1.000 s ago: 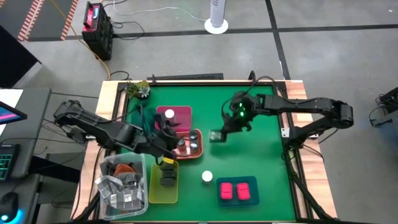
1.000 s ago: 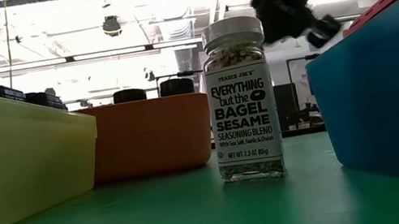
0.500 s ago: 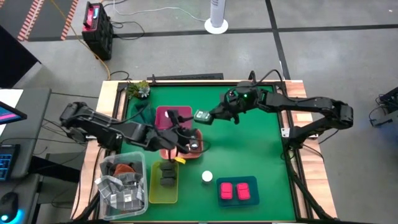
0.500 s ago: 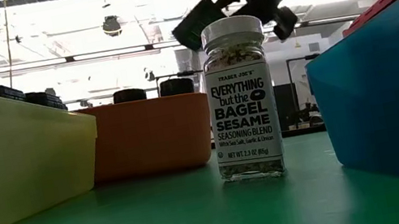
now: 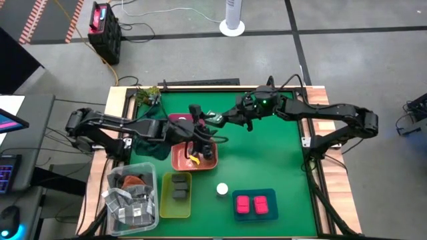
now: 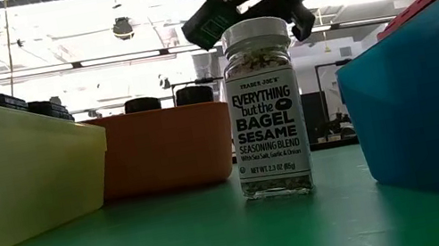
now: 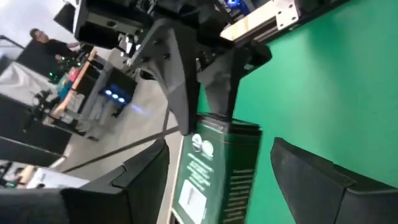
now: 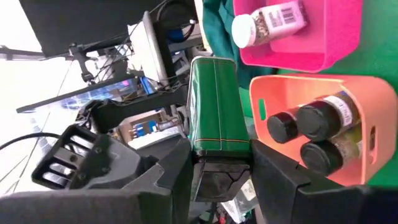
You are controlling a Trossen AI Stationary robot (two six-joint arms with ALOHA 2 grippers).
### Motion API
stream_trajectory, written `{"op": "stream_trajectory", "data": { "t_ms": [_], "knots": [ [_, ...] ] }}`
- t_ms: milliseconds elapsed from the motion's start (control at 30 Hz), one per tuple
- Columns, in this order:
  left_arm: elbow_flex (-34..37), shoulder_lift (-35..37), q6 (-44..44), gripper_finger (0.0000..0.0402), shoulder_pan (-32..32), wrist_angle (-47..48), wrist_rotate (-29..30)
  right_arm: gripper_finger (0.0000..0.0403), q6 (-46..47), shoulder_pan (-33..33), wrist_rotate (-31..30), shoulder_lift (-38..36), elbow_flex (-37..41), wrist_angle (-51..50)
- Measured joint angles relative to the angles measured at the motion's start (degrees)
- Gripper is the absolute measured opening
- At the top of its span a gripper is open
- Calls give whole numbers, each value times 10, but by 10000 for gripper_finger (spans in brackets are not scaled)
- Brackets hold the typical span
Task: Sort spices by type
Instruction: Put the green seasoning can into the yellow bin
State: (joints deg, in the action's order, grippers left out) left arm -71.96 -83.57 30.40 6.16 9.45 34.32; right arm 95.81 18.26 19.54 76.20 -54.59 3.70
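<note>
A dark green spice box (image 5: pixel 215 121) hangs in the air over the far middle of the table, shut in my right gripper (image 5: pixel 228 119), which reaches in from the right. My left gripper (image 5: pixel 200 130) is open. In its wrist view its fingers stand on either side of the box (image 7: pixel 217 174) with gaps showing. Two dark boxes lie in the yellow tray (image 5: pixel 175 193) and two pink boxes in the blue tray (image 5: pixel 255 203). A white-capped jar (image 5: pixel 222 190) stands on its base on the green mat. Another stands in the pink tray (image 8: pixel 267 18). Dark-lidded jars (image 8: pixel 311 124) stand in the salmon tray. My right gripper pinches the green box by one short end (image 8: pixel 214 146) between its two fingers, coming from the table's right side. The box is lifted clear of the table and sticks out beyond the fingers toward my left gripper (image 7: pixel 221 149).
The pink tray (image 5: pixel 190 122) and the salmon tray (image 5: pixel 193 157) lie under both grippers. A clear bin of grey packets (image 5: pixel 130 193) sits at the near left, and a small plant (image 5: pixel 148 95) at the far left corner. In the low view the jar (image 6: pixel 265 106) stands between the orange and blue trays.
My right gripper has carried the green box from the table's middle toward the left and far edge, and has raised and turned it. My left gripper has moved from over the salmon tray toward the far edge, up to the box, so its fingers now flank it.
</note>
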Motion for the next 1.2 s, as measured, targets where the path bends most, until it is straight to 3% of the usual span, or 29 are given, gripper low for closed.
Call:
{"op": "stream_trajectory", "data": {
  "t_ms": [333, 567, 900, 1033, 1200],
  "knots": [
    [0, -34, 122, 266, -19, -40, -27, 162, 2, 0, -11, 0, 0, 29],
    [0, -83, 236, 265, -5, -126, 52, 162, 2, 0, -13, 0, 0, 34],
    [0, -87, 231, 263, 6, -141, 99, 162, -3, 2, -11, 0, 0, 38],
    [0, -87, 232, 238, 6, -141, 113, 162, -3, 2, -12, 0, 0, 38],
    [0, -86, 245, 176, 6, -143, 118, 162, -1, 1, -12, 0, 0, 41]
  ]
}}
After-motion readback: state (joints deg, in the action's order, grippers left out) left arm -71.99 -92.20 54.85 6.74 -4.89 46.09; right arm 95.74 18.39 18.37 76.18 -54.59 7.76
